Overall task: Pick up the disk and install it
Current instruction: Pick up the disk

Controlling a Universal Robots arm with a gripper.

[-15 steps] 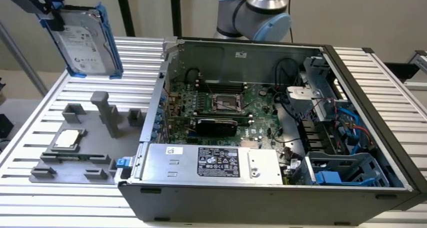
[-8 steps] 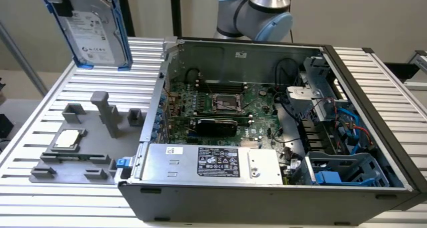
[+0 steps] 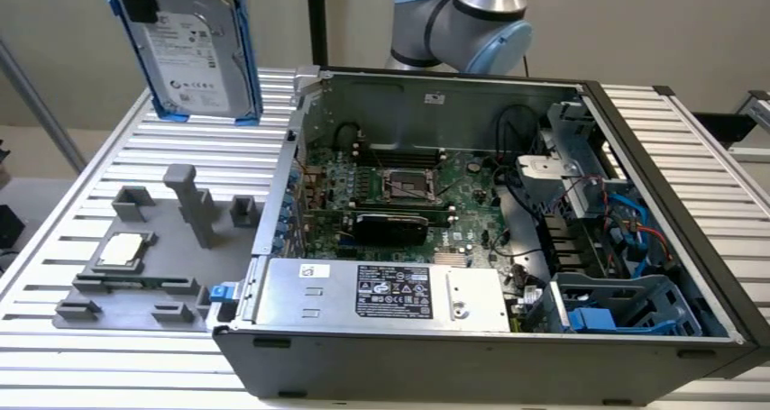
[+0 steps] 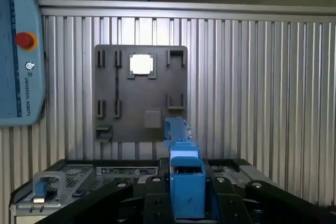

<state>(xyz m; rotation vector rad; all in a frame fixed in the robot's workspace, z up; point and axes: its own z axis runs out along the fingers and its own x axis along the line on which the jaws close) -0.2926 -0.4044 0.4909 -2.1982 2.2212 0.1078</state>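
The end effector (image 4: 186, 195) is shut tight on the disk (image 3: 193, 50). In the wrist view its black fingers (image 4: 155, 200) squeeze the blue carrier (image 4: 186, 174) from both sides.

In the exterior view the disk hangs in the air in the upper left of the frame. It stands on its end, with its white label facing the camera. It is well above the bench (image 3: 132, 149) and touches nothing below it. In the lower left sits the grey tray (image 3: 169, 248) with the small CPU chip (image 3: 124, 250) in it.

The open computer case (image 3: 481, 365) sits in the middle of the frame. So the picking-up part looks done, and the disk is not in the case yet. The grey-blue drive cage (image 3: 626, 304) in the lower right corner of the case looks like the home for the disk. It is well apart from the disk.

To carry it well, I think the grip must stay firm, because the disk is held at one end and the long part could swing. Slow, smooth moves would help. The disk should ride high over the case wall. It should stay clear of the power supply (image 3: 398, 291) and the blue cables (image 3: 632, 216), which could snag it.
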